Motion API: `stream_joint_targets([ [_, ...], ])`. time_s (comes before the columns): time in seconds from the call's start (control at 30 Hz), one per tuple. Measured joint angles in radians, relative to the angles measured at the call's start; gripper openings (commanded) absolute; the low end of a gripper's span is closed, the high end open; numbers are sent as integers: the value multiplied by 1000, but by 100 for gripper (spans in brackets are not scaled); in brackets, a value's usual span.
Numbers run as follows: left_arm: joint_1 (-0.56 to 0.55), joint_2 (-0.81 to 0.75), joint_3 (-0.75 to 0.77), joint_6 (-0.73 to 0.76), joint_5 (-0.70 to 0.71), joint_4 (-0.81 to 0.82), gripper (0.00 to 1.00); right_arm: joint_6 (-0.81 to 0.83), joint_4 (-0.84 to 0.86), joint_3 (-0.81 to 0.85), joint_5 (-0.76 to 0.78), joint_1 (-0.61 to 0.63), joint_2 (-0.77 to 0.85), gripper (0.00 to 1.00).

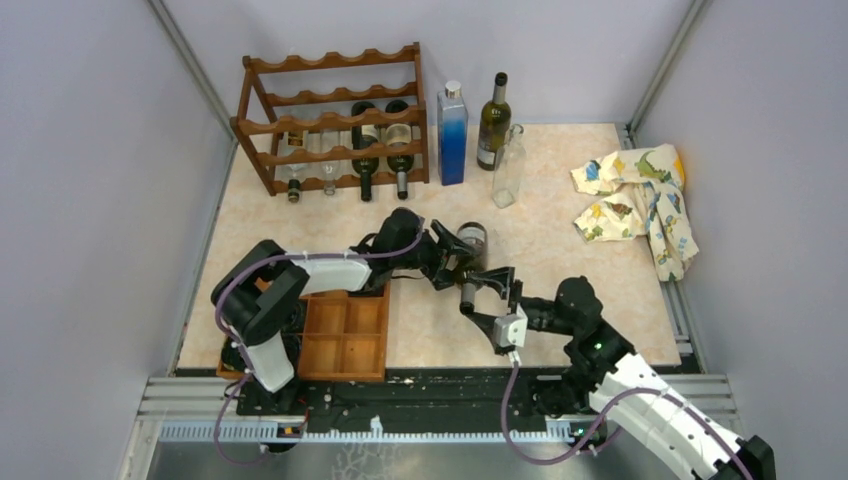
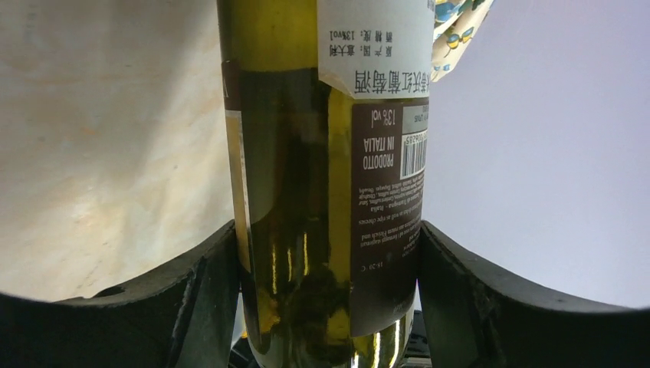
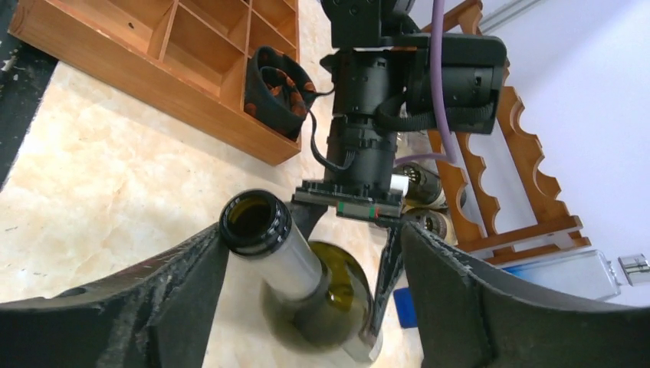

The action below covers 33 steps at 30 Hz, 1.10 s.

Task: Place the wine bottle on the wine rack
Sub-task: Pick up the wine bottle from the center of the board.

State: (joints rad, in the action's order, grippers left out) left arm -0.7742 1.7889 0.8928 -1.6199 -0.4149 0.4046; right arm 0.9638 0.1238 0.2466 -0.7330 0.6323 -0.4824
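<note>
wine rack point(image 1: 335, 120): back left, bottles lying in its tiers | left gripper point(image 2: 328, 261): fingers point(image 2: 201, 295) pressed on both sides of the wine bottle point(image 1: 470, 243), gripping its body | wine bottle: mid-table, well in front of the rack, between both grippers | right gripper point(image 3: 310, 238): jaws parted around the neck, one finger touching it, the other clear

We see a pale, marbled beige tabletop point(image 1: 560, 300). At its back left stands a dark reddish-brown wooden wine rack point(image 1: 335, 120) with wavy rails. Just right of it, close together, stand a tall blue square glass bottle point(image 1: 452, 135), a dark green wine bottle point(image 1: 494, 125) and a clear glass bottle point(image 1: 509, 168). A crumpled cream cloth with colourful prints point(image 1: 640, 195) lies toward the right edge. A flat wooden compartment tray point(image 1: 345, 330) sits at the near left.
</note>
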Motion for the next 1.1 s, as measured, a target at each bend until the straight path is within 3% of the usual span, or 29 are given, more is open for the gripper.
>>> stream_joint_targets([
  [0.1,13,-39,-44,77,23,-1,0,-2,-68,0,6,1,66,98],
  [0.3,84,-128,-157,176,29,54,0,20,-233,2,25,1,211,99],
  [0.4,121,-142,-170,259,14,61,0,-57,-251,5,87,0,236,99],
  [0.57,148,-174,-170,458,-24,53,0,-360,-205,71,247,-22,140,99],
  [0.7,147,-250,-180,647,-53,20,0,-709,-113,161,279,-151,-24,99],
  [0.87,146,-365,-230,835,-66,6,0,-1109,-62,326,208,-280,-316,98],
  [1.1,146,-449,-294,941,-66,21,0,-1562,93,371,74,-300,-559,98],
])
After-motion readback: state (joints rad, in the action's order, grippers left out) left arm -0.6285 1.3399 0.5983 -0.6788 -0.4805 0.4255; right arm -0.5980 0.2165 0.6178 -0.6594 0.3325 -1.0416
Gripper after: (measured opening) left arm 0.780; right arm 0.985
